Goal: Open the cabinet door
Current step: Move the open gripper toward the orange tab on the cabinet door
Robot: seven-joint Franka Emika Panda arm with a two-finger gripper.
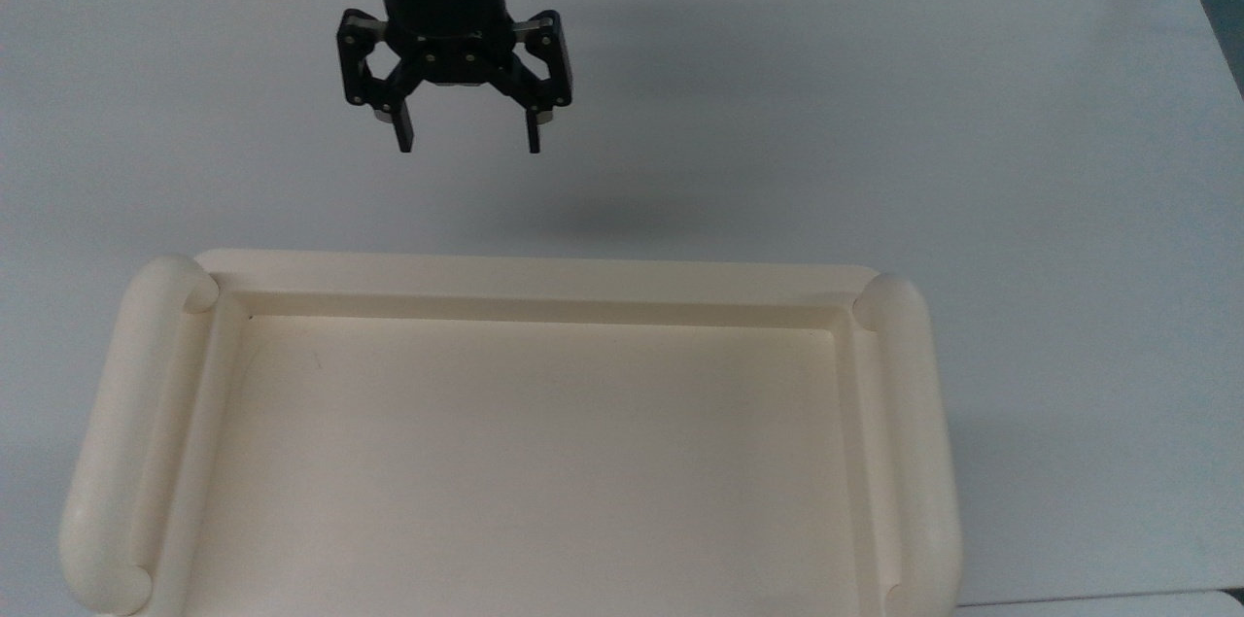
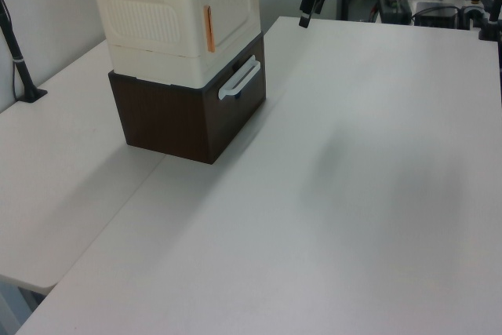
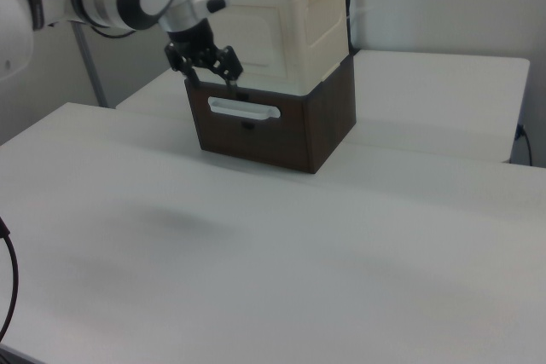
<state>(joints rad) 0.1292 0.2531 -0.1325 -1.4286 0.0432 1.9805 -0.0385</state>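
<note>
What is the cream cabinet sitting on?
The cabinet rests on a dark brown drawer unit with a white handle, standing on the table. The drawer's contents are hidden.

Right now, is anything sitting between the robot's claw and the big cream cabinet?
No. In the top view, just bare white table lies between the open gripper and the cabinet.

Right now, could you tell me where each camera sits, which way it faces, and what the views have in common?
Top view: overhead, looking straight down on the cabinet top and table; open gripper and wrist show.
Left view: raised, off one table corner, facing the cabinet door; gripper at the upper edge.
Right view: lower, opposite side, facing the dark drawer unit; arm and gripper show.
All share the cabinet and gripper.
</note>
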